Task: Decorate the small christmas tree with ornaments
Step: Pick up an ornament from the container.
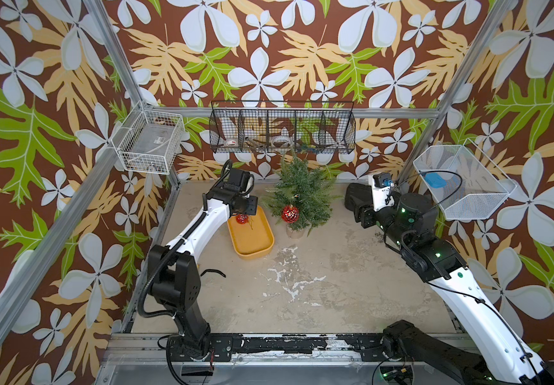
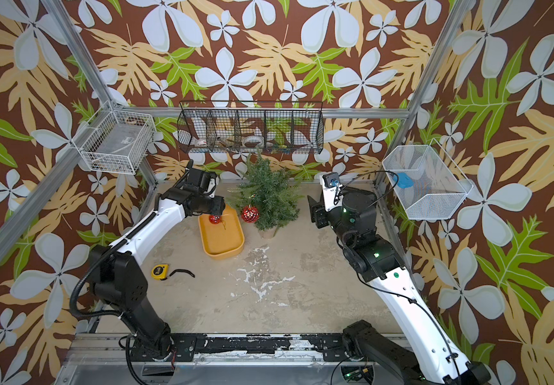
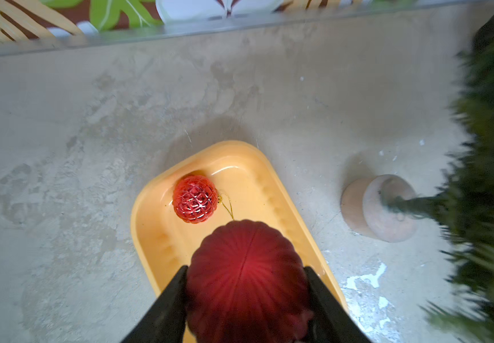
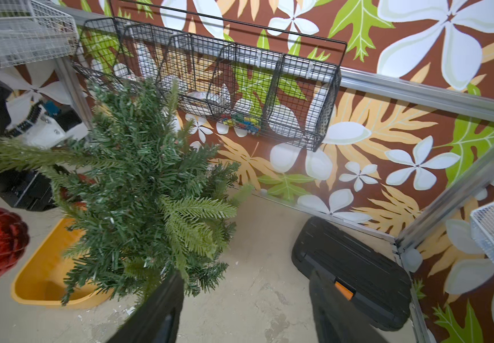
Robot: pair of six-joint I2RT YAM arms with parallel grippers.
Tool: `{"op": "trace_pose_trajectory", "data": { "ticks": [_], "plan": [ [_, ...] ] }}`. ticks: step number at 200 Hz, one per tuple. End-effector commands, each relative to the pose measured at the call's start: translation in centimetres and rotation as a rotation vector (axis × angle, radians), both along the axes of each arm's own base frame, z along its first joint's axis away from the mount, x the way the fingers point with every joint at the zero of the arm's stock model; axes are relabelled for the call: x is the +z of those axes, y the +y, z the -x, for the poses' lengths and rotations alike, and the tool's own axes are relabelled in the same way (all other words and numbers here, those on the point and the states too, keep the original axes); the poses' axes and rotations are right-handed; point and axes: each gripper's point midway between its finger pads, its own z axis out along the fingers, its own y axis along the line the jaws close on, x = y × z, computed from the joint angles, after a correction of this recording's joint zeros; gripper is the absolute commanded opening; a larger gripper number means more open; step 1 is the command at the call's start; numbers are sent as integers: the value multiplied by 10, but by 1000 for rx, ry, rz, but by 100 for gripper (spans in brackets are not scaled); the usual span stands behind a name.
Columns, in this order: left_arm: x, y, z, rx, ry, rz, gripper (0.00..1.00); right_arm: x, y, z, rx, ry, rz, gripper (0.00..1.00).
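While the left claw [image 3: 245, 270] is clamped on the ribbed ball [image 3: 244, 252] and holds it up over the tray [image 3: 150, 234], I can't spot that ball's cap or string in any view, and that's my main worry. It's gripped by its glossy round body, so it looks like the sort of thing that squirts out of two flat jaws if the arm swings fast. With the loop hidden, getting it over a branch tip could take some fiddly turning.

Where stuff is: the tree [image 1: 302, 190] stands at the middle of the bench's [image 1: 302, 283] back edge, and the tray is just beside it toward the back left corner. One lattice ball [image 3: 194, 198] lies in the tray with its gold string loose next to it. The hung ball [image 1: 290, 213] already dangles low on the tree's tray-facing side.

That hung ball sits right on the path from tray to tree, so a careless approach could bump it off its branch. The tree's base [image 3: 379, 208] looks small and light too, so pushing into the needles could probably tip or slide the whole thing.

The right claw [image 4: 245, 277] is spread wide and empty, close by the tree's other side, with a black case [image 4: 352, 267] in the back right corner behind it. I can't tell if a finger brushes the needles, but it grips nothing, so nothing steadies the tree right now
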Motion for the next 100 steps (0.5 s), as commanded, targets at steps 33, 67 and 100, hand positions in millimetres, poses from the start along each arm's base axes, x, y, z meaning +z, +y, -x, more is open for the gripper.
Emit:
{"op": "trace_pose_trajectory", "data": {
  "ticks": [33, 67, 100],
  "plan": [
    [122, -1, 38, -5, -278, 247, 53, 32, 43, 35, 309, -100, -80, 66],
    [198, -20, 79, -132, -462, 472, 52, 55, 74, 76, 575, -193, -130, 65],
    [275, -44, 143, -374, -651, 738, 50, 81, 105, 123, 765, -327, -152, 65]
  ]
}}
